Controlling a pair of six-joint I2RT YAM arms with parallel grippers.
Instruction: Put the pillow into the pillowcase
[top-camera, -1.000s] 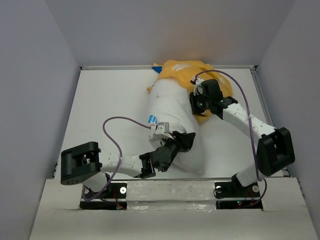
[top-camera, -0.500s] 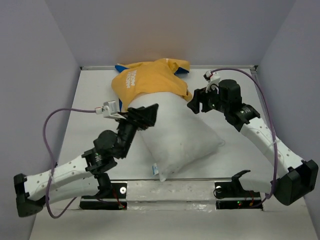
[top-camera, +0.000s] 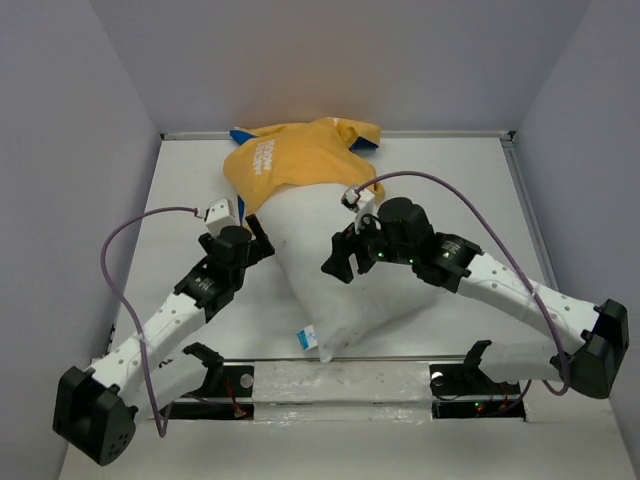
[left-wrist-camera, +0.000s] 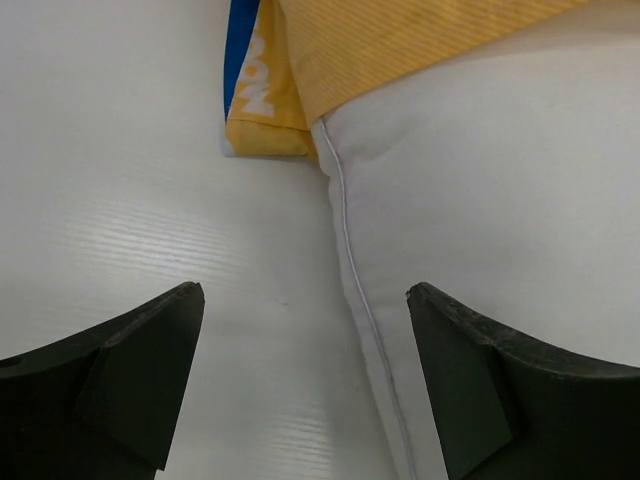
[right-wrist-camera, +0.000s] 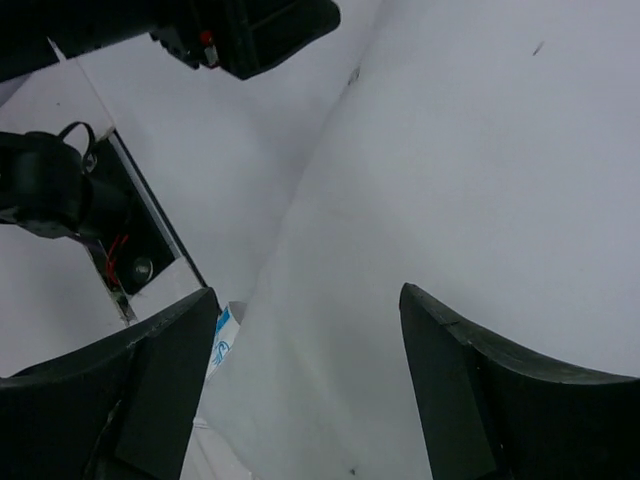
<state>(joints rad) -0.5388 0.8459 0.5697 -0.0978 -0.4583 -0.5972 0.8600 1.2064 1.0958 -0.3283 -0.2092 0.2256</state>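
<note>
A: Where is the pillow (top-camera: 340, 300) seen?
B: It is laid on the white table (top-camera: 470, 195), near the middle. Its far end is tucked into the pillowcase (top-camera: 300, 160). The rest is seen sticking out toward the arms.
A: And where is the pillowcase found?
B: It is bunched up at the far edge of the table. Mostly yellow is shown, with small bits of blue at its far side.
A: How are the left jaws held?
B: They are spread wide. In the left wrist view, the pillow's side seam (left-wrist-camera: 350, 270) is seen between the two black fingers (left-wrist-camera: 130, 370). One finger is held over the pillow and the other over the bare table. Nothing is pinched.
A: And the right jaws?
B: They are spread wide too, and are held over the middle of the pillow. Nothing is pinched there. It cannot be told if the pillow is touched.
A: Is a tag seen?
B: Yes, a small blue-and-white tag (top-camera: 305, 339) is found at the pillow's near corner, close to the table's near edge.
</note>
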